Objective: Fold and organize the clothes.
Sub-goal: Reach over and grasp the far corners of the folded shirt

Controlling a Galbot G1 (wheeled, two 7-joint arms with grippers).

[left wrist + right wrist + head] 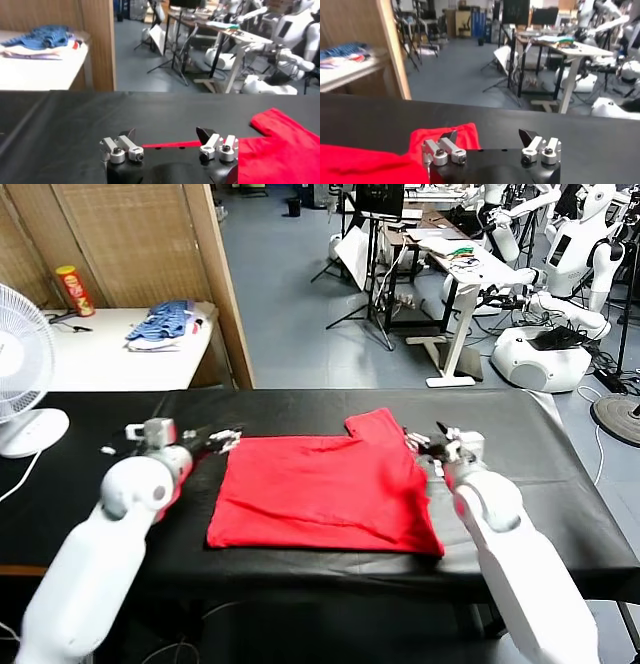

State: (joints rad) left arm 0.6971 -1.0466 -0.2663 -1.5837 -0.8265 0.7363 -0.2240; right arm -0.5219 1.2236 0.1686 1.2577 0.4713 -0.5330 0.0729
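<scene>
The red T-shirt (320, 489) lies plain side up on the black table (90, 419), partly folded, with one sleeve (375, 424) sticking out toward the far side. My left gripper (215, 441) hovers open at the shirt's far left corner. In the left wrist view the open left gripper (166, 136) has the shirt's thin red edge (170, 145) just beyond it and nothing between its fingers. My right gripper (428, 442) stands open beside the sleeve at the shirt's right edge. The right wrist view shows that gripper (488, 136) empty, with the red sleeve (427, 140) by one finger.
A white fan (20, 364) stands at the table's left end. Behind it a white side table (110, 364) carries a blue striped pile of clothes (160, 324) and a red can (73, 291). A wooden partition (225, 284) and other robots (560, 274) stand beyond.
</scene>
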